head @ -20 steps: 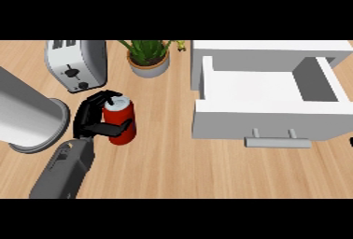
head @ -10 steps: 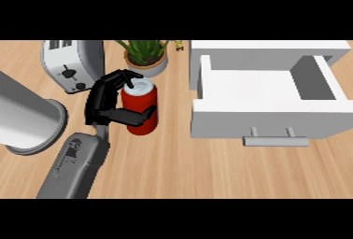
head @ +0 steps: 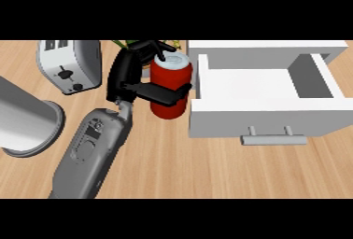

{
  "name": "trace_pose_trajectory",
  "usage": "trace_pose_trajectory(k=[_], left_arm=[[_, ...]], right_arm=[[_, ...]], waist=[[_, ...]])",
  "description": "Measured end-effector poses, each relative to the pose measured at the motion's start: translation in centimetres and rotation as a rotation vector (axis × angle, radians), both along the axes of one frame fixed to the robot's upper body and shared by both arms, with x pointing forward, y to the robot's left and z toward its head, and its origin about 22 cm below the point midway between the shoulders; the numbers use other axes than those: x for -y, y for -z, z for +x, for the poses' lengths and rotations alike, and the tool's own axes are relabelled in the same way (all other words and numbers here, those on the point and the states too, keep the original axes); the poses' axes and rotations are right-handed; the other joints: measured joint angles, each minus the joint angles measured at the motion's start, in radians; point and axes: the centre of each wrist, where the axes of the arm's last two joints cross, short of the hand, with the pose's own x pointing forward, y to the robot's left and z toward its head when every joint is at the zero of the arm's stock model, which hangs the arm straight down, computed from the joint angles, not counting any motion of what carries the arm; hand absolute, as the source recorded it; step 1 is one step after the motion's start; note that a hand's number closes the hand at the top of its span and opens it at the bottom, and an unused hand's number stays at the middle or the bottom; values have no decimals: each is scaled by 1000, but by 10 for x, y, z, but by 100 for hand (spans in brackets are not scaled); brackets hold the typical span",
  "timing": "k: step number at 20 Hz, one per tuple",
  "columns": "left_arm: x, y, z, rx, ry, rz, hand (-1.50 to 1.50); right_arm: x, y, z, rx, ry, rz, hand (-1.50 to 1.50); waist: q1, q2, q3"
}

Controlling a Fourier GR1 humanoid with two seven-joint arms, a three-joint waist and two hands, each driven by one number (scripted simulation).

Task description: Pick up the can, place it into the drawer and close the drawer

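Observation:
A red can (head: pixel 171 84) with a silver top is held upright above the counter by my left hand (head: pixel 131 77), whose fingers and thumb curl round it. The can hangs just left of the white drawer (head: pixel 265 122), which stands pulled out with nothing showing inside it. The drawer's grey handle (head: pixel 272 138) faces the near side. My right hand shows in no view.
A silver toaster (head: pixel 70 65) stands at the back left. A large grey metal pot (head: pixel 24 121) sits at the left edge. A green plant (head: pixel 123 44) is mostly hidden behind my hand. Bare wooden counter (head: pixel 207 172) lies in front.
My left hand has lifted the can and carried it right and away from me, from mid-counter to beside the drawer's left wall. The plant is now mostly covered by the hand.

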Motion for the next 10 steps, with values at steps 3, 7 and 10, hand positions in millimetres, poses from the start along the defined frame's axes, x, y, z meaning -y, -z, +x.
trace_pose_trajectory(k=[3,7,10], left_arm=[[23,-27,6,19,9,19,150],[49,-47,16,29,17,26,150],[61,-68,25,31,24,34,150]], right_arm=[[-1,-1,0,-1,-4,0,-150],[0,-2,1,3,-12,-1,-150],[-8,2,-2,-1,-11,-6,-150]], waist=[[-4,1,0],[-10,2,0],[-12,3,0]])
